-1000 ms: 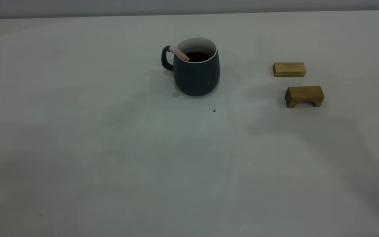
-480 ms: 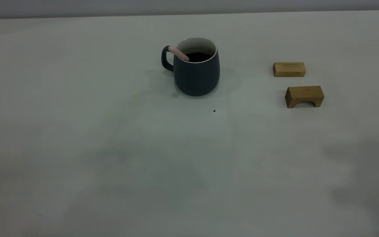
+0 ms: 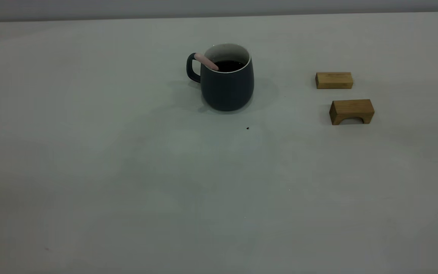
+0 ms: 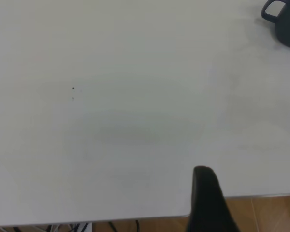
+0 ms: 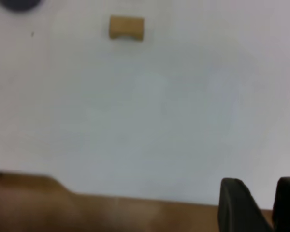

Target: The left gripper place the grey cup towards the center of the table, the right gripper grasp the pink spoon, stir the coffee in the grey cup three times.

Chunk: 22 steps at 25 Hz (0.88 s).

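The grey cup (image 3: 226, 85) stands upright near the middle of the table (image 3: 165, 182), its loop handle to the left. Dark coffee (image 3: 229, 65) fills it. The pink spoon (image 3: 206, 61) leans in the cup, its handle resting on the rim above the loop handle; its bowl is hidden in the liquid. Neither gripper shows in the exterior view. A part of my left gripper (image 4: 208, 198) hangs over the table's near edge, far from the cup (image 4: 285, 24). My right gripper (image 5: 259, 186) is partly open and empty over the near edge.
Two tan wooden blocks lie right of the cup: a flat bar (image 3: 334, 80) and an arch block (image 3: 351, 111), which also shows in the right wrist view (image 5: 127, 28). A tiny dark speck (image 3: 247, 128) sits in front of the cup.
A shadow on the table's front right has faded away. The cup, the spoon and the blocks have not moved.
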### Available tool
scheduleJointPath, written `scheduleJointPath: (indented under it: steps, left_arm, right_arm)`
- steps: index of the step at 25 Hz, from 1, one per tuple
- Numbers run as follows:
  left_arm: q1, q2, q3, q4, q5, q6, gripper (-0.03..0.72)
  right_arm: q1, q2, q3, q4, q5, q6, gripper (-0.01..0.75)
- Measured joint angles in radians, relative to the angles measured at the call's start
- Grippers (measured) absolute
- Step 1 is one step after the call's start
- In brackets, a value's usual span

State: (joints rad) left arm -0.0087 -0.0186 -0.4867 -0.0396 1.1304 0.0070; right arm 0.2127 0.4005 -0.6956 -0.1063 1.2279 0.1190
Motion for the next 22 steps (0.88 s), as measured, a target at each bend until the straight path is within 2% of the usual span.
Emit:
scheduleJointPath:
  steps: [5,11,22]
  left_arm:
    - [0.0,0.0,0.0,0.0,0.0,0.0,0.519]
    - [0.0,0.0,0.0,0.0,0.0,0.0,0.519]
    - [0.0,0.0,0.0,0.0,0.0,0.0,0.519]
  right_arm:
    - [-0.11,-0.205,0.116,-0.002,-0.063,0.0,0.227]
    - [-0.115,-0.357,0.221,-0.002,-0.094,-0.001,0.232]
    - [-0.115,-0.38,0.225,0.007,-0.094,-0.005,0.238]
